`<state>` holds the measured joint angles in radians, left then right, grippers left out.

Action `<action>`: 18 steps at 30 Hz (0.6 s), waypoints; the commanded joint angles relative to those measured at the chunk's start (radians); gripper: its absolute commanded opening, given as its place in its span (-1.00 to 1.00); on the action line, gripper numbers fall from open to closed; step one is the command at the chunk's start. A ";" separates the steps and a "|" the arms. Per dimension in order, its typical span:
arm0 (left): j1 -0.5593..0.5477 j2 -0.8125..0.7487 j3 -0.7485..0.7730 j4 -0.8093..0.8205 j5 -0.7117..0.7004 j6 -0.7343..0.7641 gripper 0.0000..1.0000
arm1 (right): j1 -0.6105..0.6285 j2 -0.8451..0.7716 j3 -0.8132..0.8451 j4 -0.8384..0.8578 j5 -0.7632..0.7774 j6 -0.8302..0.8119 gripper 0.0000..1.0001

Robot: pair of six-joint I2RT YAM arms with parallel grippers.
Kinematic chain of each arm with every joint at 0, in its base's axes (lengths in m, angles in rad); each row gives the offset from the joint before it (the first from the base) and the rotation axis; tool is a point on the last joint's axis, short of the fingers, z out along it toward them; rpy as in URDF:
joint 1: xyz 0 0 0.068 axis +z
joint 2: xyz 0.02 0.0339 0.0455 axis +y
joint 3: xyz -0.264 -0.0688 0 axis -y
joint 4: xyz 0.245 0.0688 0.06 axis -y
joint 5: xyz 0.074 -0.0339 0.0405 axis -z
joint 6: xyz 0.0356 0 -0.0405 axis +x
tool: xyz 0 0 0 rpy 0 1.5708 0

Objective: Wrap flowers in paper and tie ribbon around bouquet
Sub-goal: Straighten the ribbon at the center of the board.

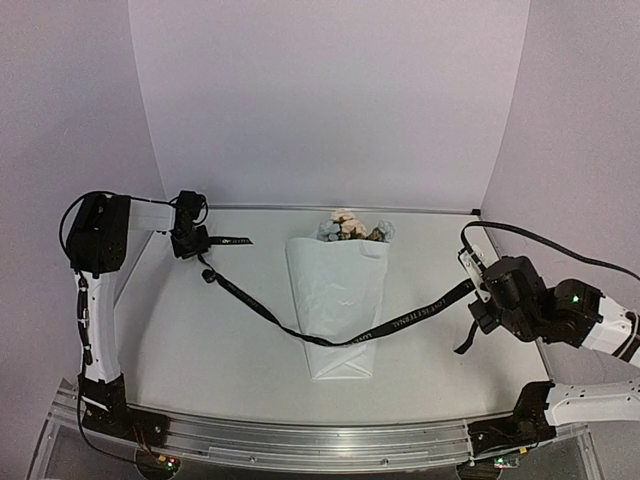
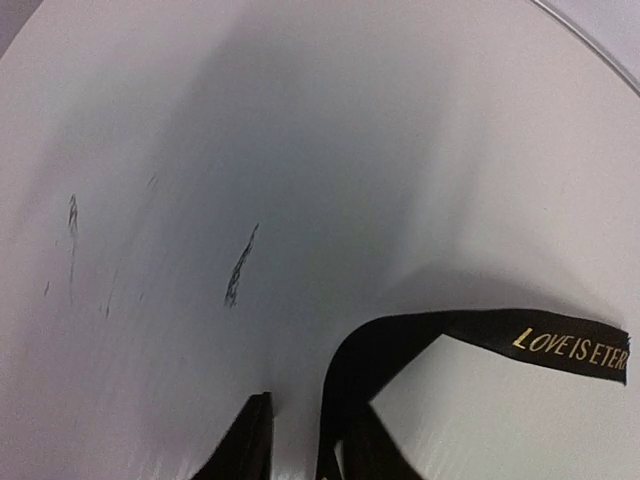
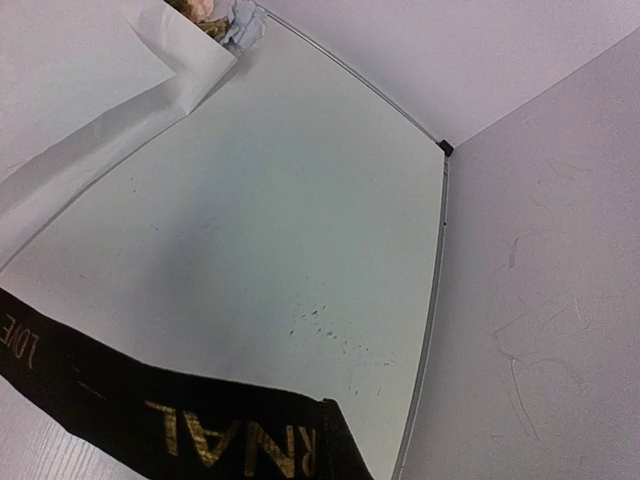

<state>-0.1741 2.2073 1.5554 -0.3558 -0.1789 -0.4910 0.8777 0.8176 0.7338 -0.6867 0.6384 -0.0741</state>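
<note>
The bouquet lies mid-table: a white paper cone with peach and blue flowers at its far end. The black ribbon runs from my left gripper, across the cone's lower part, and up to my right gripper. In the left wrist view the ribbon rises between the fingers against the right one. A gap shows on the left, so my left gripper is open. The right gripper is shut on the ribbon, its short tail hanging below. The paper and flowers show at the right wrist view's top left.
White walls close the table at the back and on both sides. A thin metal strip edges the right side and meets the back right corner. Dark scuff marks lie on the tabletop near the left gripper.
</note>
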 commanded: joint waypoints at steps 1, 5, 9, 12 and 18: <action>0.026 0.004 0.041 0.060 0.006 0.027 -0.73 | -0.048 -0.004 0.007 -0.030 -0.002 0.035 -1.00; 0.041 -0.070 -0.003 0.054 -0.047 0.028 -1.00 | -0.120 0.023 0.049 -0.070 -0.003 0.046 -1.00; 0.063 -0.242 -0.125 0.043 -0.168 -0.016 -1.00 | -0.199 0.055 0.091 -0.123 0.029 0.060 -1.00; 0.095 -0.385 -0.255 0.027 -0.246 -0.058 -1.00 | -0.266 0.068 0.117 -0.189 0.050 0.087 -1.00; 0.146 -0.618 -0.500 -0.007 -0.307 -0.164 -1.00 | -0.378 0.092 0.143 -0.281 0.095 0.101 -1.00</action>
<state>-0.0545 1.7256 1.1847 -0.3394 -0.3906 -0.5621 0.5531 0.8899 0.8310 -0.8767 0.6655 0.0049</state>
